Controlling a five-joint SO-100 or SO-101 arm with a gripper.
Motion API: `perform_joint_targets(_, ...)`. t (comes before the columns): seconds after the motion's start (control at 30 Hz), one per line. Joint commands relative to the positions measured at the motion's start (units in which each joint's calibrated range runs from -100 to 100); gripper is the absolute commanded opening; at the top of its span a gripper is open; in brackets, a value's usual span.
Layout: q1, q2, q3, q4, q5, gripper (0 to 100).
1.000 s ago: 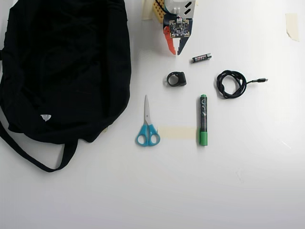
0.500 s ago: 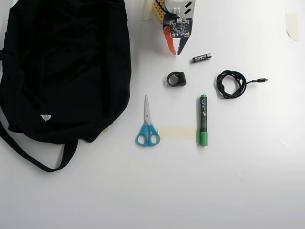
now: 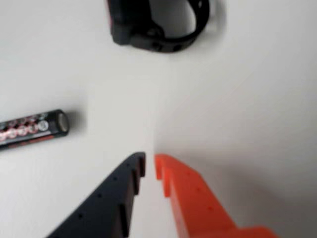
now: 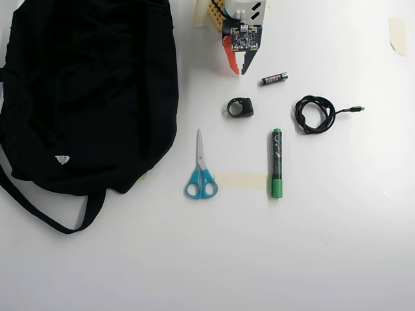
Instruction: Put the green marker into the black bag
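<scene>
The green marker [image 4: 276, 162] lies flat on the white table, pointing up and down in the overhead view, green cap at its lower end. It does not show in the wrist view. The black bag [image 4: 84, 97] fills the left of the overhead view, a strap trailing below it. My gripper [image 4: 238, 71] hangs near the top centre, well above the marker and right of the bag. In the wrist view my gripper [image 3: 149, 162] has its black and orange fingertips nearly touching, with nothing between them.
A short black battery [image 4: 274, 78] [image 3: 32, 128] lies just right of the gripper. A black ring-shaped clip [image 4: 240, 107] [image 3: 156, 25] sits below it. Blue-handled scissors [image 4: 201, 168], a coiled black cable [image 4: 316, 113] and tape strips [image 4: 241, 180] lie around the marker.
</scene>
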State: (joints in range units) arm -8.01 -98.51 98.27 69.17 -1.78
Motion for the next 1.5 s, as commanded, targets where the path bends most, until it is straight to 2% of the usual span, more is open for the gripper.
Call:
perform_joint_targets(0.0, -0.22, -0.33, 1.01, -0.44, 0.26, 2)
perform_joint_targets(0.93, -0.22, 0.50, 0.29, -0.52, -0.21, 2)
perform_joint_targets(1.33, -0.22, 1.24, -5.91, -1.30, -0.21, 2)
perform_joint_targets(1.47, -0.14, 7.47, -11.12, -4.92, -0.21, 2)
